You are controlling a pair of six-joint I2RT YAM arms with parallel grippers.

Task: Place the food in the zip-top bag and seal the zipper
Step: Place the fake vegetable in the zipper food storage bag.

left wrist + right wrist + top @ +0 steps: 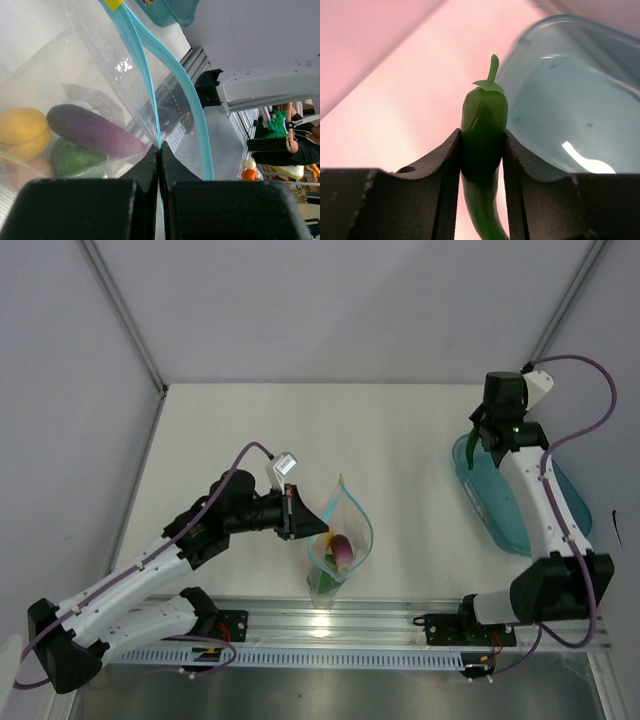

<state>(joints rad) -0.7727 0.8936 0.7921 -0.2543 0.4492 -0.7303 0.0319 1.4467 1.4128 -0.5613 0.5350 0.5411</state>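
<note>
Black fingertips of your left gripper [159, 150] fill the bottom of the left wrist view. They are pressed together with no gap, pinching one of the zipper's two teal strips. At the pinch the strips stand apart, so the mouth of the zip-top bag [100, 60] gapes open.

Through the clear plastic you see:
- the eggplant [90, 131], lying slantwise
- the yellow pepper [22, 129], to its left
- a green piece [75, 157], tucked under the eggplant
- a pale pinkish shape [22, 175] at lower left, too blurred for you to name

A small yellow tab [114, 4] sits at the far end of the strip.

From the top camera, the bag rests on the white table [250, 430] near the front edge. It lies between your two arms, closer to the left one, and its mouth shows as an open teal loop.

Your right gripper [481, 150] is clamped on a green pepper [485, 112], one finger on each side. The stem points up and the tail hangs below the fingers. It hovers at the far end of the teal tray [570, 100], well apart from the bag.
</note>
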